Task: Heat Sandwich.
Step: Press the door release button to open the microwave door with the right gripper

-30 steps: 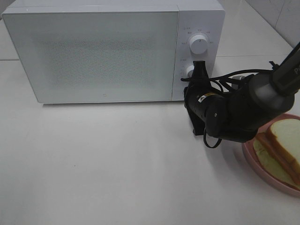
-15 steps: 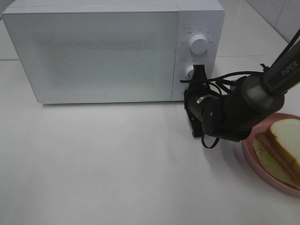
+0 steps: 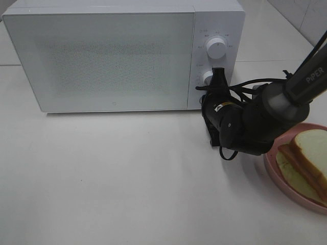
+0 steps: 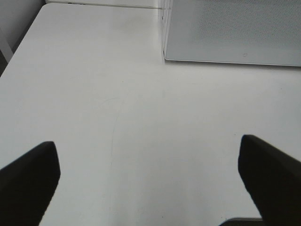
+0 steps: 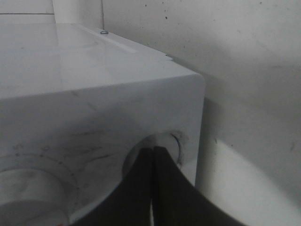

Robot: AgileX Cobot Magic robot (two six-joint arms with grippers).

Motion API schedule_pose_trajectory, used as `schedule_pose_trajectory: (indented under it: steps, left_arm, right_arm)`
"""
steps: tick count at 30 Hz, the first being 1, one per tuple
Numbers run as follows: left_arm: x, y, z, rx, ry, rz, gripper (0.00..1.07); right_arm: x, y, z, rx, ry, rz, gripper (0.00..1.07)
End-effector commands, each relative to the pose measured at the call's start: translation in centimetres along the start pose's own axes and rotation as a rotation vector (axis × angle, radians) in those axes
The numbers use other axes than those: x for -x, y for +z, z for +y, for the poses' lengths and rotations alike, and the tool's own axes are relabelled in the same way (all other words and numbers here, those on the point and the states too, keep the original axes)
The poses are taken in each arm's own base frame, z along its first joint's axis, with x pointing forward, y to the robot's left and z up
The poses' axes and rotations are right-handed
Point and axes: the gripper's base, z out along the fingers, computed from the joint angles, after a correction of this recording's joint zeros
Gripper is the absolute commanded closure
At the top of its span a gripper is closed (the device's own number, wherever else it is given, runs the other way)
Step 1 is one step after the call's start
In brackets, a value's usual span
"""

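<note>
Microwave [image 3: 102,56] fills upper left and centre of the high view, door shut. Its panel, upper centre-right, has 2 knobs: top knob [image 3: 216,47] and lower knob [image 3: 206,78]. Right arm [image 3: 255,120] comes in from the right edge. Right jaws are clenched together w/ nothing between them, tips up at the lower knob; contact can't be told. In the right wrist view the pressed-together black tips sit bottom centre, in front of that knob.

Sandwich [image 3: 306,153] lies on a pink plate [image 3: 276,176] at the lower right edge, partly cut off by the frame, just beside the arm and well apart from the microwave.

Left jaws are released and spread wide. One finger [image 4: 28,183] shows in each lower corner of the left wrist view, over bare surface [image 4: 141,94], w/ the microwave's corner at upper right.
</note>
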Motion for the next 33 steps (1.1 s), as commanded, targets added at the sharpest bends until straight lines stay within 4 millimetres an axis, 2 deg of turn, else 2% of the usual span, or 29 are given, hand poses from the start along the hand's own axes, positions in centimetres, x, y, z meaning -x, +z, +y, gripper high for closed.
schedule_pose_trajectory:
  steps: [1, 4, 11, 13, 17, 33]
  left_arm:
    - [-0.2, -0.3, -0.1, -0.004, -0.002, -0.034, 0.09]
    - [-0.2, -0.3, -0.1, -0.004, -0.002, -0.034, 0.09]
    - [-0.2, -0.3, -0.1, -0.004, -0.002, -0.034, 0.09]
    - [-0.2, -0.3, -0.1, -0.004, -0.002, -0.034, 0.09]
    - [-0.2, -0.3, -0.1, -0.004, -0.002, -0.034, 0.09]
    - [-0.2, -0.3, -0.1, -0.004, -0.002, -0.034, 0.09]
  right_arm:
    - [0.2, 0.1, 1.5, 0.097, -0.005, -0.02, 1.07]
    - [0.2, 0.2, 1.7, 0.107, 0.001, -0.023, 1.07]
    - [1.4, 1.5, 4.2, 0.222, 0.01, -0.064, 1.07]
    - [1.5, 2.1, 5.4, 0.278, 0.012, -0.065, 1.06]
    - [1.3, 2.6, 6.1, 0.319, 0.018, -0.068, 1.06]
    - [1.1, 2.6, 6.6, 0.351, 0.006, -0.057, 1.06]
